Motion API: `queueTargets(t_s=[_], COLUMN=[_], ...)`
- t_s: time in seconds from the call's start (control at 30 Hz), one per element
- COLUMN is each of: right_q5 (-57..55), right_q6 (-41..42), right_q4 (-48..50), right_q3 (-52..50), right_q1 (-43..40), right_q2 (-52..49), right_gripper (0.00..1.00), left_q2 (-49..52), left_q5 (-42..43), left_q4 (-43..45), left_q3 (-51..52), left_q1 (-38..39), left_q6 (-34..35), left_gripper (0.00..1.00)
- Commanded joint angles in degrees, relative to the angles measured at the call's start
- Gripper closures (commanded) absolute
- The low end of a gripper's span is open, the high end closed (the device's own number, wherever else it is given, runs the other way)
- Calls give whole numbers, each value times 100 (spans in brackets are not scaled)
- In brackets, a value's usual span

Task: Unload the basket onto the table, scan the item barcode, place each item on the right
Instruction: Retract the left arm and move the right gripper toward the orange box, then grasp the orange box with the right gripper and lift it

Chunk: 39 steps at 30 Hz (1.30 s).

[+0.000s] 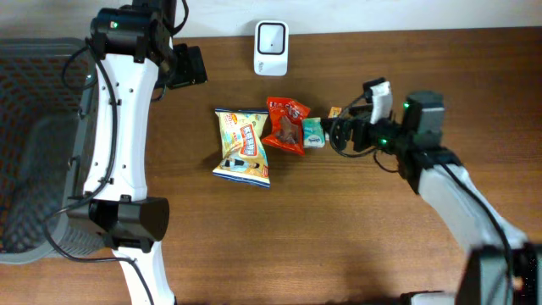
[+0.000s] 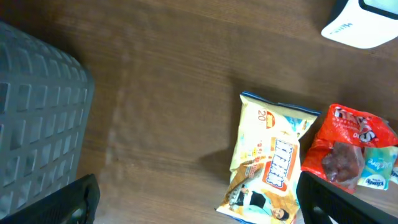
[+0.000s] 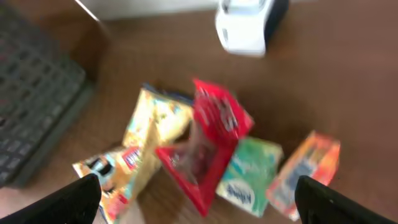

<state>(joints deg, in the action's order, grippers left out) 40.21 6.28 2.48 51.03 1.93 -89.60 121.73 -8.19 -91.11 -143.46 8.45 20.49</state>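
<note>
Currently you have four packaged items lying in a loose row mid-table (image 1: 339, 237): one yellow snack bag (image 1: 242, 146), one red snack bag (image 1: 286, 125) right against it, one teal pack (image 1: 313, 132) touching the red bag, and one orange box (image 1: 336, 112) just beyond that. You also have one white scanner (image 1: 271, 48) at the far edge, well apart from the row, and one grey basket (image 1: 34, 144) on the left. Your left gripper (image 1: 193, 66) hangs between basket and scanner, its jaws spread wide and empty. Your right gripper (image 1: 336, 135) is moving well above the table, near the teal pack and orange box, also spread wide with nothing between its fingers (image 3: 68, 199).
</note>
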Motion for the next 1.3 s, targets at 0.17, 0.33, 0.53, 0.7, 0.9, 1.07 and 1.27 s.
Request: queueTargets(t_s=[0.17, 0.33, 0.53, 0.7, 0.9, 1.07, 1.27], right_q5=[-1239, -1283, -1646, -1659, -2621, -2288, -2253], right_q6=[1665, 1198, 1202, 1198, 975, 741, 723], right_q4=[-905, -1781, -1316, -581, -407, -212, -79], right_q3=[361, 962, 964, 964, 964, 964, 1003], right_q1=[-404, -415, -291, 269, 780, 885, 1172], right_q2=[-448, -455, -1117, -1668, -1816, -1954, -1950], right_gripper=[2, 2, 1, 32, 36, 36, 32], left_q2=[20, 20, 20, 20, 20, 20, 20], left_q5=[-2, -2, -2, -2, -2, -2, 0], left_q4=[-7, -7, -9, -9, -7, -9, -9], left_q3=[-2, -2, -2, -2, -2, -2, -2], left_q1=[4, 4, 4, 4, 4, 4, 4], left_q6=[-85, -85, -85, -85, -85, -85, -85], left_gripper=[1, 1, 1, 1, 1, 1, 1])
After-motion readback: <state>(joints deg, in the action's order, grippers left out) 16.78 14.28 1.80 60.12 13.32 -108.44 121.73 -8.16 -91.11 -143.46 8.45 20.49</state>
